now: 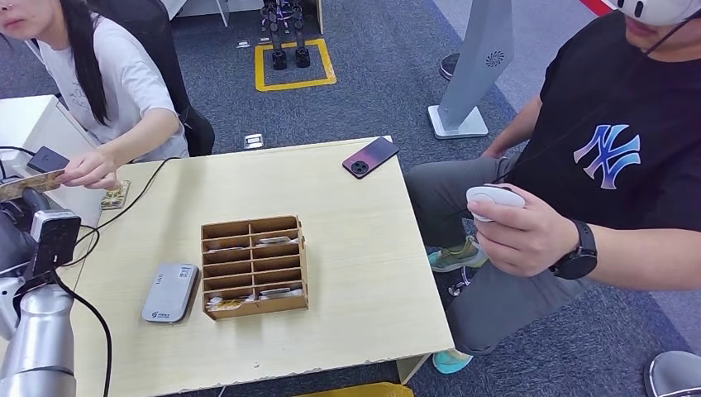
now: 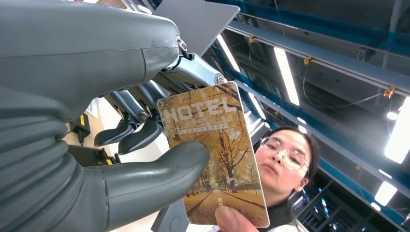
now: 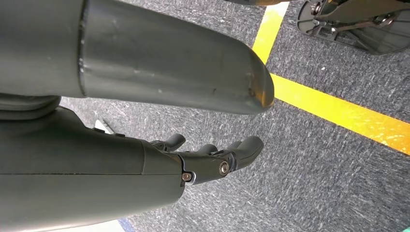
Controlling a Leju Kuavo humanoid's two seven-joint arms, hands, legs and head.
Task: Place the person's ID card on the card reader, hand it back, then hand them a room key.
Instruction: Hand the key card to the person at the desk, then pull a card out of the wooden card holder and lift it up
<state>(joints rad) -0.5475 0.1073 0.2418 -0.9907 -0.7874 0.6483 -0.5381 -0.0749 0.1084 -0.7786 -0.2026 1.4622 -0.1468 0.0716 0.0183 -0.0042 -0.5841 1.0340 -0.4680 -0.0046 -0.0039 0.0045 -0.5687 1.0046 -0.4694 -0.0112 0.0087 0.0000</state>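
Observation:
My left hand (image 2: pixel 145 179) pinches a room key card (image 2: pixel 217 150) printed with "HOTEL" and autumn trees, thumb on its face and fingers (image 2: pixel 130 130) behind. In the head view the room key card (image 1: pixel 31 183) is held up at the far left by my left hand (image 1: pixel 23 205). A person's hand (image 1: pixel 91 169) grips its far end, and a fingertip (image 2: pixel 232 220) touches its edge. The grey card reader (image 1: pixel 169 292) lies on the table. My right hand (image 3: pixel 212 157) hangs over the carpet, holding nothing, fingers loosely apart.
A wooden slotted card box (image 1: pixel 253 266) stands mid-table (image 1: pixel 347 273) beside the reader. A dark phone (image 1: pixel 370 156) lies at the far right corner. A small patterned card (image 1: pixel 116 195) and cables lie near the seated person. Another person sits at the right with a white controller (image 1: pixel 493 199).

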